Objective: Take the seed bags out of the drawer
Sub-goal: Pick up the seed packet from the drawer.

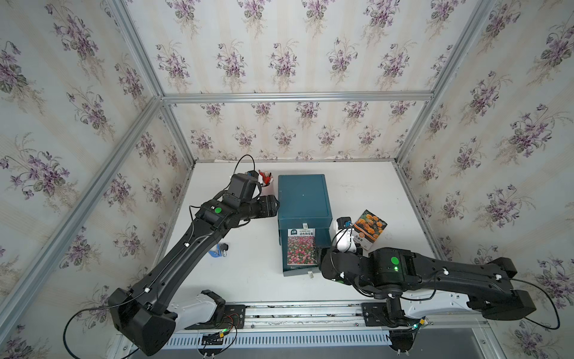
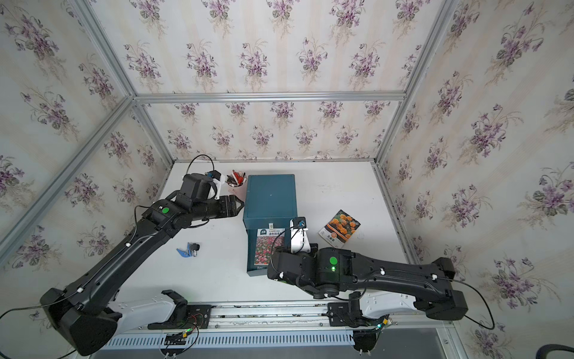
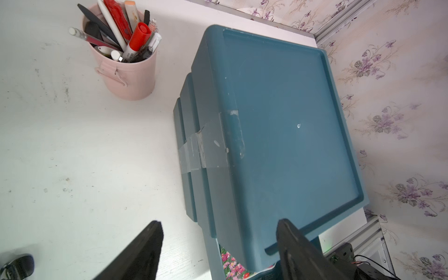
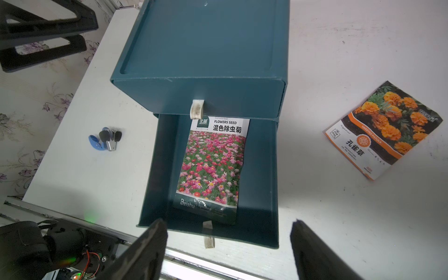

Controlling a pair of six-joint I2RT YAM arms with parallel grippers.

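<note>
Seed bags, one in, one out: the pink-red flower-field packet (image 4: 213,164) lies flat in the pulled-out drawer (image 4: 266,169) of the teal cabinet (image 3: 291,121); the orange-bloom packet (image 4: 383,131) rests on the table (image 4: 339,218) at the drawer's 2 o'clock; my right gripper (image 4: 228,225) hangs spread wide and empty over the drawer's front edge; my left gripper (image 3: 218,225), fingers apart, holds nothing at the cabinet's 9 o'clock.

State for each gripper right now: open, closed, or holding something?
Left gripper: open, holding nothing.
Right gripper: open, holding nothing.
</note>
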